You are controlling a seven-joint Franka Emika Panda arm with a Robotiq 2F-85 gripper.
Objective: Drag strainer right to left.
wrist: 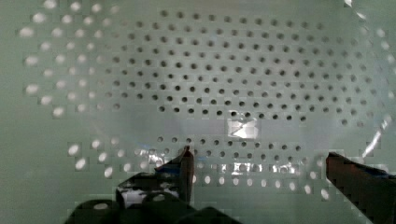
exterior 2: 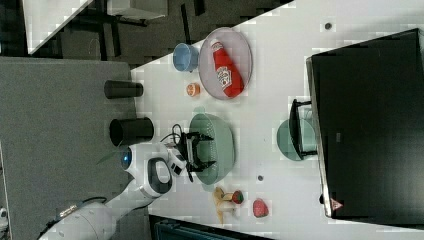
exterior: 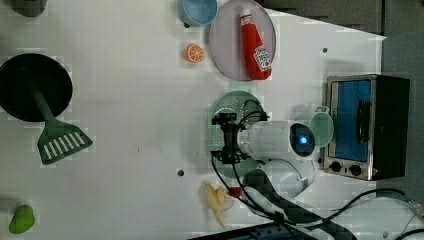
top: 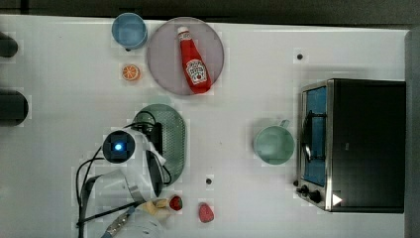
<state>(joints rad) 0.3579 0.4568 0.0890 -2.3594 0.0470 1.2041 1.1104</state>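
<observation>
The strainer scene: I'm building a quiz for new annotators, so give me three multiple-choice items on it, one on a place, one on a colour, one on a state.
1. Where does the ketchup bottle lie?
A. on the grey-lilac plate
B. in the strainer
C. on the toaster oven

2. What colour is the cup beside the plate?
A. red
B. blue
C. yellow

3. How does the gripper stand?
A. shut on the mug
B. shut on the orange slice
C. open inside the strainer

Answers: 1 A, the top view shows the bottle resting across the plate. 2 B, the cup is light blue in the top view. 3 C, the right view shows its fingers spread inside the strainer's bowl.
</observation>
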